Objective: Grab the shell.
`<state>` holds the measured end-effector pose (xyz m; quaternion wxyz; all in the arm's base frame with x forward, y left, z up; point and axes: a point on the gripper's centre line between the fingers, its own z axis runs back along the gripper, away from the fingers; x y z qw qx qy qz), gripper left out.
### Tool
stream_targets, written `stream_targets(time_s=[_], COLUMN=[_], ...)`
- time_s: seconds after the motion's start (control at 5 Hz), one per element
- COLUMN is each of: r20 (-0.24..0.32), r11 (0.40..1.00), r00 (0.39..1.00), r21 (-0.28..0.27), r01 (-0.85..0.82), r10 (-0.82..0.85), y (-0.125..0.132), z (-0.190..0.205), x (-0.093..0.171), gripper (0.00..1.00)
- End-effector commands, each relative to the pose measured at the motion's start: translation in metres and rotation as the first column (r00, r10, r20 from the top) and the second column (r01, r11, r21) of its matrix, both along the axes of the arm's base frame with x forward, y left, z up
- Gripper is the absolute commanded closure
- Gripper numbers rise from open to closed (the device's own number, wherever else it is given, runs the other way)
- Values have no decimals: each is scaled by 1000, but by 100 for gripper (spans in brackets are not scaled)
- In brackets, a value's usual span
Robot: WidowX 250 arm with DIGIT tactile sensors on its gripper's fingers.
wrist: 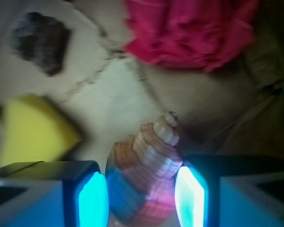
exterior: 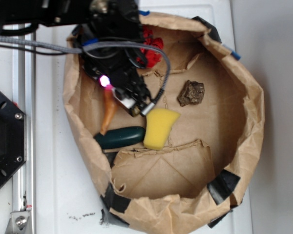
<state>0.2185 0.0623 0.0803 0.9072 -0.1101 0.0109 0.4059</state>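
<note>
- Gripper (wrist: pixel 142 196): at the bottom centre of the wrist view, jaws closed on the shell from either side, glowing pads (wrist: pixel 93 198) flanking its body. Both pads look to be touching the shell. The shell is clamped, as far as can be judged.
- Shell (wrist: pixel 144 177): lying between the jaws, ridged spire pointing toward the frame's centre; in the exterior view its orange tail (exterior: pixel 108 114) is trailing out below the arm at centre left.
- Risk, squeeze-out: the body is rounded and tapering, so the closed pads could still squeeze it forward out of the jaws.
- Risk, uneven contact: uneven pressure from the two pads could be rotating the shell.
- Sponge (wrist: pixel 31 130): sitting near the left jaw, left of frame; a sideways shift could be catching it.
- Cloth (wrist: pixel 189 30): filling the upper right, apart from the jaws; low risk.
- Rock (wrist: pixel 40 40): upper left, well apart.
- Green object (exterior: pixel 119 137): lying just beside the tail's tip; lifting could be snagging it.
- Bag (exterior: pixel 244 146): soft paper floor, possibly giving under downward pressure.
</note>
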Motion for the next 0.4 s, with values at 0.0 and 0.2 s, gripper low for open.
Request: stream_targets(time_s=[0.0, 0.2], r20=[104, 93], r11=[994, 972], r00=[989, 968], r21=[43, 70], r01=[103, 226], r10=[-107, -232], y=[-18, -33], z=[36, 42], x=[12, 11], gripper=[100, 100])
